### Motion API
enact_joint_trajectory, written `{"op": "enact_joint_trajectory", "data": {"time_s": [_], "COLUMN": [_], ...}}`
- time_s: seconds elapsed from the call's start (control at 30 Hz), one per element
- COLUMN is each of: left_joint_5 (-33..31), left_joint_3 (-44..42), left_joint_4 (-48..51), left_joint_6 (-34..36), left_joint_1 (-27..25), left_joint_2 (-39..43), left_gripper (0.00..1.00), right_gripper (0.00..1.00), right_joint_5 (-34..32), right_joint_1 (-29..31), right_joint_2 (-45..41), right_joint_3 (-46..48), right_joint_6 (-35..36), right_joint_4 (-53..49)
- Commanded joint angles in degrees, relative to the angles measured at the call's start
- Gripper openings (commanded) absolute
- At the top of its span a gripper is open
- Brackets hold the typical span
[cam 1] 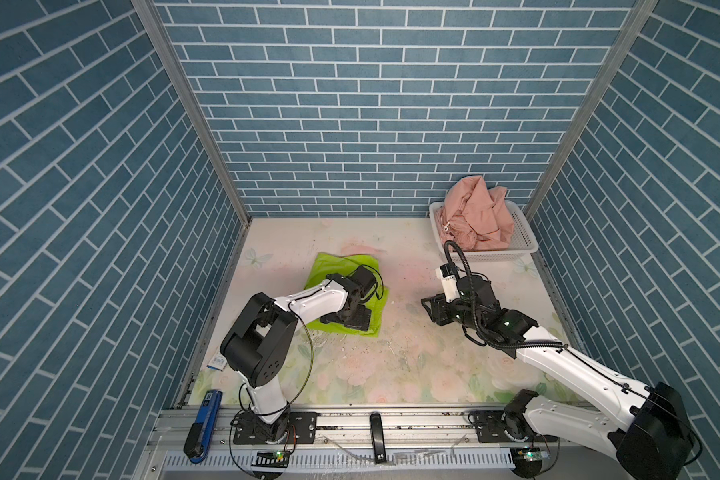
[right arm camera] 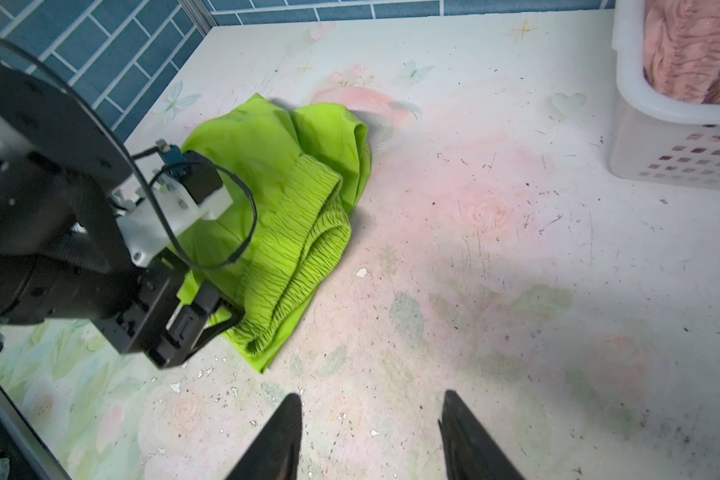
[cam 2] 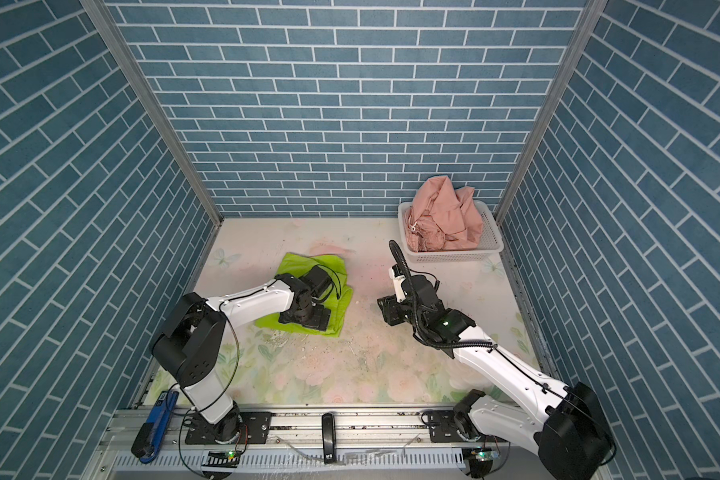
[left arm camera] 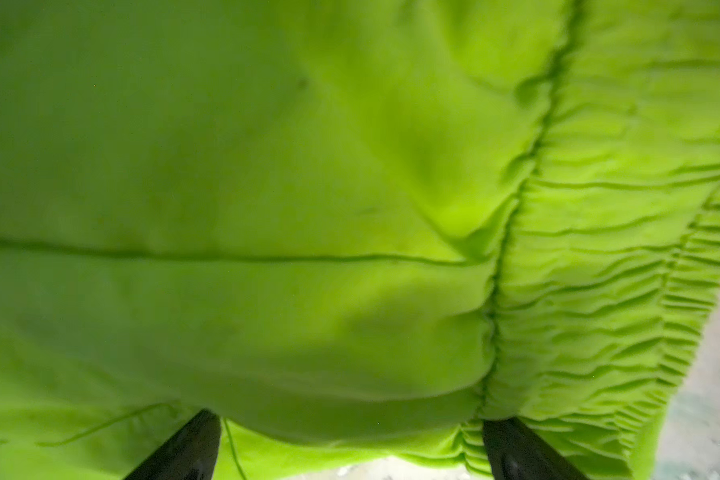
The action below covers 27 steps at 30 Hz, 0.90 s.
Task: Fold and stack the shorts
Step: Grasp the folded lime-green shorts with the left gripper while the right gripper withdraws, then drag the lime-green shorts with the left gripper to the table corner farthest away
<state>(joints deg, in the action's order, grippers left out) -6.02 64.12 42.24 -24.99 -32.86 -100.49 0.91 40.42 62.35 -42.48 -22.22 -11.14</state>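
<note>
The rail (cam 1: 350,419) is seen nearest, with both arm bases bolted to it. The basket (cam 1: 499,253) is set in the far corner from it, on the right arm's side. The pink shorts (cam 1: 479,216) are heaped in the basket, crumpled and unfolded, and rise above its rim.

The green shorts (cam 1: 333,266) are laid on the table (cam 1: 391,353), well apart from the basket on the left arm's side. They appear already folded. In the right wrist view the waistband (right arm camera: 308,232) is seen doubled on itself along the edge turned toward the right gripper (cam 1: 429,309). Their long axis runs roughly away from the rail.

The left gripper (cam 1: 352,320) rests on the green shorts at the end farther from the basket. Its jaws are spread wide; cloth bulges between them in the left wrist view, but nothing is pinched. The right gripper is held well above bare table between the basket and the green shorts, with its jaws partly parted and empty. It is pointed toward the green shorts, so the basket lies behind it and to one side.

The green pair is judged finished and the pink pair is taken as next. The right arm is plainly the nearer one, but it would have to be swung round and raised over the rim. Loose cloth or a drawstring could catch on the perforated wall and drag the basket along.
</note>
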Motion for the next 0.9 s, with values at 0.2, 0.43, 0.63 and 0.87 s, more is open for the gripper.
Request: {"op": "enact_joint_trajectory", "data": {"time_s": [0.2,0.43,0.63,0.87], "left_joint_5": [-3.5,-6.5,-7.0,2.2], "left_joint_3": [10.6,24.6,30.3,29.5], "left_joint_4": [0.1,3.7,6.7,2.9], "left_joint_6": [11.2,13.5,15.4,17.6], "left_joint_1": [14.1,19.8,20.7,17.6], "left_joint_2": [-8.8,-18.4,-15.7,-10.5], "left_gripper": [1.00,1.00,1.00,1.00], "right_gripper": [0.54,0.54,0.54,0.54], "right_joint_5": [0.5,0.2,-0.7,-0.3], "right_joint_1": [-0.4,-0.9,-1.3,-1.4], "right_joint_2": [1.3,0.6,-1.3,-1.1], "right_joint_3": [-1.1,-2.2,-2.0,-1.3], "right_joint_6": [-0.2,1.0,1.3,1.0], "right_joint_4": [-0.8,-2.3,-3.0,-1.3]}}
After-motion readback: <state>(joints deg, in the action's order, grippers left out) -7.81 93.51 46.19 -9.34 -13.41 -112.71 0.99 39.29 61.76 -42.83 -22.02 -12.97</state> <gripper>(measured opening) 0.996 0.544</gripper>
